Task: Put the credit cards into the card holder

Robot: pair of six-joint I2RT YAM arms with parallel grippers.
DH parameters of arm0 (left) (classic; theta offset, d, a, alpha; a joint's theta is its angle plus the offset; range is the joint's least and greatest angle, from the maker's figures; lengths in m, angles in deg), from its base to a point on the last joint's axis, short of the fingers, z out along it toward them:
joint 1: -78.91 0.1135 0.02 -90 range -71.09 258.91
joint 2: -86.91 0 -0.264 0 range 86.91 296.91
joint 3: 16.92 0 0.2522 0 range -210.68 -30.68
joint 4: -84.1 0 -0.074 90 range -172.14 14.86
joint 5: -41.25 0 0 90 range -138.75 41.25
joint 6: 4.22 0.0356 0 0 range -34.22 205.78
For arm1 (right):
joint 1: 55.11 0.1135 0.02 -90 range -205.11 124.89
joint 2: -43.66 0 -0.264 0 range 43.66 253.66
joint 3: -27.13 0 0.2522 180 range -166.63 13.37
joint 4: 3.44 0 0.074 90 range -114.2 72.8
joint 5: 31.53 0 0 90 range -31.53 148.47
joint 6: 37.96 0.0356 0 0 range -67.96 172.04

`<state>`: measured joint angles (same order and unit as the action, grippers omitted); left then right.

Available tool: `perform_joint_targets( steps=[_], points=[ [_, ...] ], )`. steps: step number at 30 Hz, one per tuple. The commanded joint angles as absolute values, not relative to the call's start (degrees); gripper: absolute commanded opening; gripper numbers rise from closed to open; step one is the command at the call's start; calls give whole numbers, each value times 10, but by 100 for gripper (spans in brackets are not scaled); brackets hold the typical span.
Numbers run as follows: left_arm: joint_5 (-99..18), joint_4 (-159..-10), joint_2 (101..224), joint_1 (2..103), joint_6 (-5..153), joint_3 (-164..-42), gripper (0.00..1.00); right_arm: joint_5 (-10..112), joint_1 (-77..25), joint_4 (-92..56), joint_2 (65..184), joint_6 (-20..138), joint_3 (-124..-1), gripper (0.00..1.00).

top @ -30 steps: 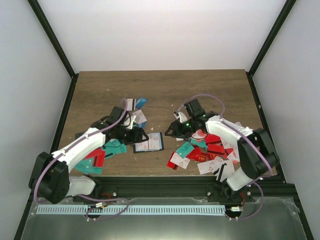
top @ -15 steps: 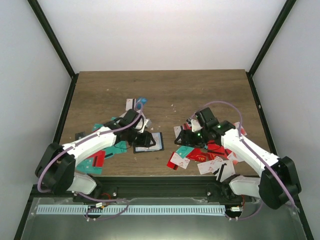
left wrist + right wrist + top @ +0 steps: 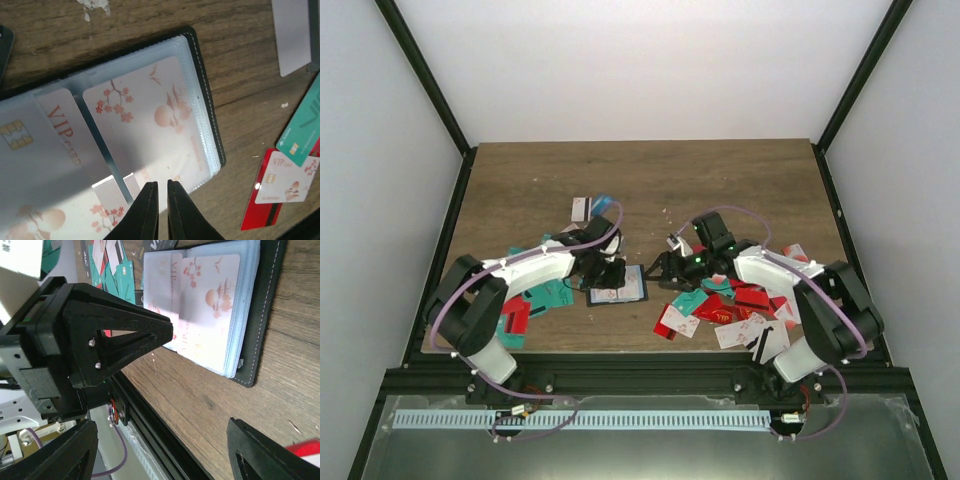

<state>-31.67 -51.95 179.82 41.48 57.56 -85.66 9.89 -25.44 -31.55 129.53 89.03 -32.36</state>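
Left wrist view showed the left gripper point(image 3: 162, 186) pinched nearly shut just over the open card holder point(image 3: 207, 95) on the table point(image 3: 240, 60), no card seen between its fingers point(image 3: 148, 210). The right gripper point(image 3: 160, 437) hung wide open, empty. A push could slide the card holder or bend its clear sleeve point(image 3: 204, 140).

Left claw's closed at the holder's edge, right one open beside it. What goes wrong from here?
1. The left claw looks shut at the edge of the holder. If it has pinched a sleeve, pulling may drag or flip the holder.
2. The right claw hangs open close beside the left one over the holder, so a move by either arm risks a bump.
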Motion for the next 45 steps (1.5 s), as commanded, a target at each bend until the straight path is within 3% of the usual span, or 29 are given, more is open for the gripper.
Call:
perform_joint_targets(
  steps=[1, 45],
  points=[
    [-336, -518, 1819, 414, 582, -875, 7, 54, -249, -252, 1339, 907, -352, 72],
    [-353, -546, 1875, 415, 595, -853, 4, 14, -210, -231, 1548, 892, -465, 71]
  ],
)
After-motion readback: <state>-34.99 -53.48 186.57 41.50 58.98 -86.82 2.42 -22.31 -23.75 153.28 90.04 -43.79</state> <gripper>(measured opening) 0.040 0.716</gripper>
